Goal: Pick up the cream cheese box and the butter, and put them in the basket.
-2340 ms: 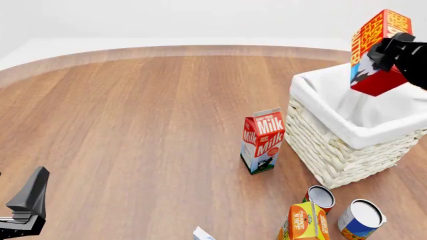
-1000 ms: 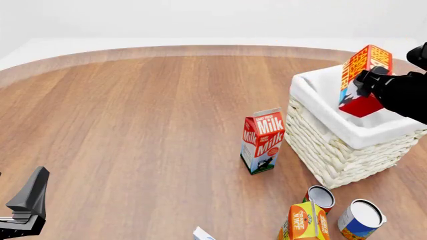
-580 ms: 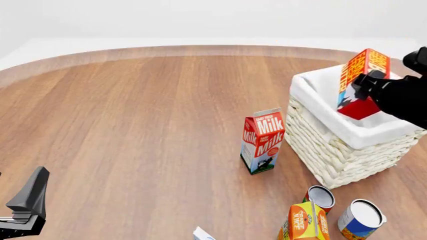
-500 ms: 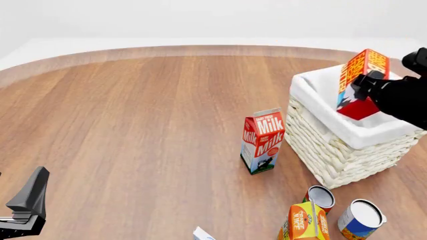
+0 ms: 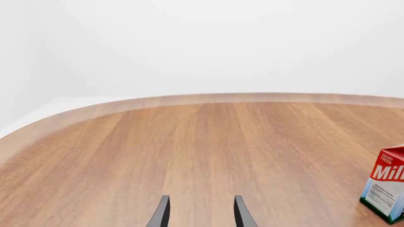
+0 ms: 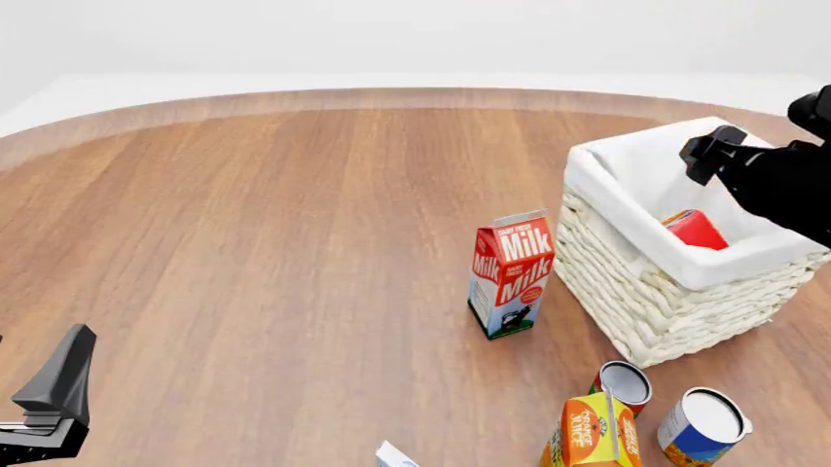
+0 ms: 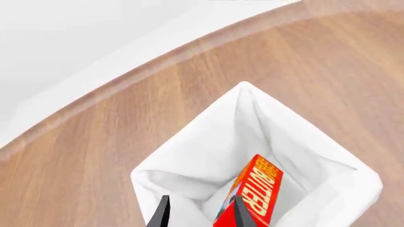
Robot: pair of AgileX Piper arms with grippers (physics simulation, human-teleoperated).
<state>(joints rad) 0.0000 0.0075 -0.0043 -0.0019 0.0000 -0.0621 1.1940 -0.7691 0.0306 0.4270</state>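
Sitting low at the near-left corner, the left pincer (image 6: 53,404) is parked with its jaws apart and nothing between them. Right at the near edge you can just see a white corner of the cream cheese box (image 6: 395,454), lying on the bench (image 6: 260,243). Beside it are the juice carton (image 6: 590,430) and two cans (image 6: 703,424). A bit further out the milk carton (image 6: 511,273) stands upright, just left of the basket (image 6: 649,292). The butter (image 7: 254,191) is inside the basket, lying tilted against the cloth lining. The right pincer (image 6: 714,154) hangs over the basket, jaws apart, not holding anything.
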